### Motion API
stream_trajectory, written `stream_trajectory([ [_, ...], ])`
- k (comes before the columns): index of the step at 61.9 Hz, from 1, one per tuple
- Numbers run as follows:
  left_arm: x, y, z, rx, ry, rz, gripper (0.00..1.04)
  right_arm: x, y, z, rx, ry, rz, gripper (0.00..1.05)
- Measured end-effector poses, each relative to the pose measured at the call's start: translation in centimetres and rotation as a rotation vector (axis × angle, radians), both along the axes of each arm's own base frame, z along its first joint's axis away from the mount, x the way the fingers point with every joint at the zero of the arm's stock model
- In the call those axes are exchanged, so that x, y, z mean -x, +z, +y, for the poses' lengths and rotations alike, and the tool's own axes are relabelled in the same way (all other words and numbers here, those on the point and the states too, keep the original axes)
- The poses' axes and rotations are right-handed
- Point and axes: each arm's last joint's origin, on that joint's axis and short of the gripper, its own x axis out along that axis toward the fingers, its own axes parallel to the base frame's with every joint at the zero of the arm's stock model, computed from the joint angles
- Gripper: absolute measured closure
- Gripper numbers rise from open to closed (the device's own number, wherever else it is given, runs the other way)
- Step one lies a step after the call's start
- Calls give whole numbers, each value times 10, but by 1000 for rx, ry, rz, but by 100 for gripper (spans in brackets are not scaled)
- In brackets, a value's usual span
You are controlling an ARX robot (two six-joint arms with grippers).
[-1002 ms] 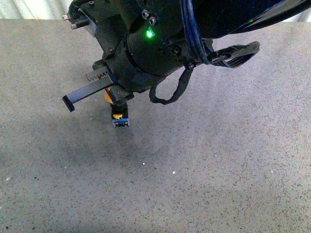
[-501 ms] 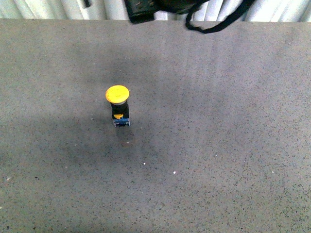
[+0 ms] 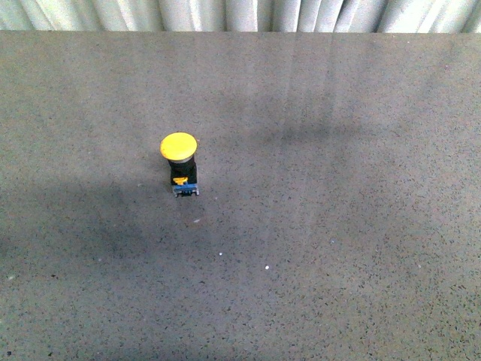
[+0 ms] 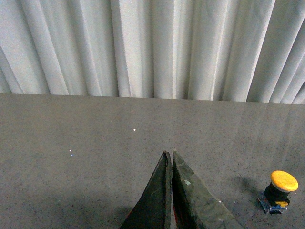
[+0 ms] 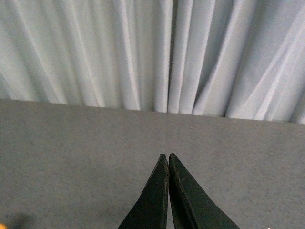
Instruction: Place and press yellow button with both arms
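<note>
**Yellow button stands alone on the surface, both hands closed and empty**

Front view: The yellow button (image 3: 179,165) stands upright on the grey speckled surface (image 3: 338,226). From the centre of the picture it lies at about 10 o'clock, not far from the middle. Its round yellow cap is on top, the black body is under it, and the blue base touches the surface. Nothing touches the button. A soft dark shadow lies on the surface around it and toward 8 o'clock. A pleated white curtain (image 3: 240,13) runs along the far edge at 12 o'clock. No arm and no hand is seen in this view.

Left wrist view: The left hand (image 4: 170,157) points over the surface toward the curtain (image 4: 143,47). Its two dark fingers lie together with only a thin line between them at the tips, and they hold nothing. The yellow button (image 4: 279,192) stands upright on the surface (image 4: 71,143), well apart from the fingers, with a small shadow beside it. A few tiny white specks lie on the surface further away.

Right wrist view: The right hand (image 5: 167,158) also has its two dark fingers pressed together, tips meeting, with nothing between them. Under it is the grey surface (image 5: 71,143) and behind it the white curtain (image 5: 143,47). At the lower corner of this picture there is a very small orange-yellow spot; I cannot tell what it is.
</note>
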Motion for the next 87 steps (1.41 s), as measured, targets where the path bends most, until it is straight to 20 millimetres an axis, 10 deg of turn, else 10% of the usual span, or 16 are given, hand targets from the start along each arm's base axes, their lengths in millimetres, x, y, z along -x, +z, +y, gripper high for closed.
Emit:
stream_trajectory([
  [30,0,0,0,0,0,0,103,69,-27,-36,0,-5,5,103],
  [87,0,0,0,0,0,0,103,117,-33,-50,-1,-8,-22,103],
])
